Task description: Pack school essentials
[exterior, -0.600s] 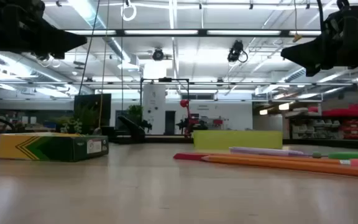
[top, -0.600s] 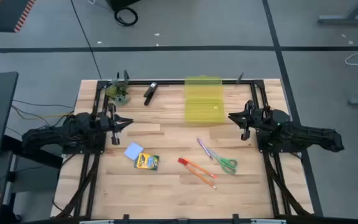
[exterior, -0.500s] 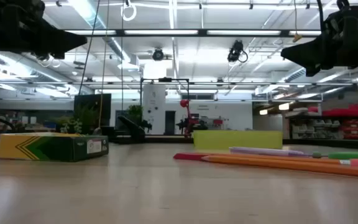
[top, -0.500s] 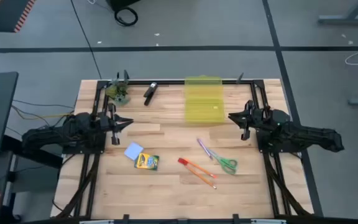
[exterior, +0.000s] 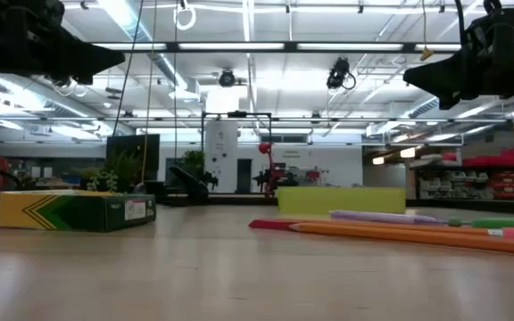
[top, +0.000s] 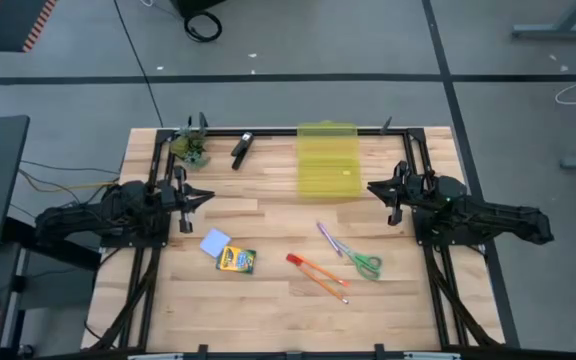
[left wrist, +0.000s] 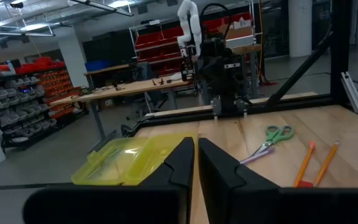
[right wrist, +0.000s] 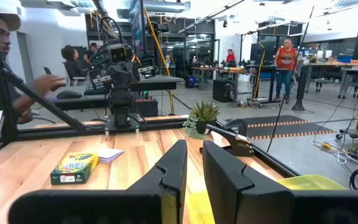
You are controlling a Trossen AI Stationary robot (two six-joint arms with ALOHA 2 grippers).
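Near the table's middle front lie green-handled scissors, a purple pen and orange-red pencils. A light-blue pad and a yellow-green crayon box lie flat at the front left. A yellow see-through box rests on the far middle. My left gripper hovers at the table's left, shut and holding nothing. My right gripper hovers at the right beside the yellow box, its fingers shut to a slim gap with nothing between them.
A black stapler and a small green plant clump sit at the far left, inside the black frame rail. Bare wood lies between the two grippers. People show in the room beyond the table.
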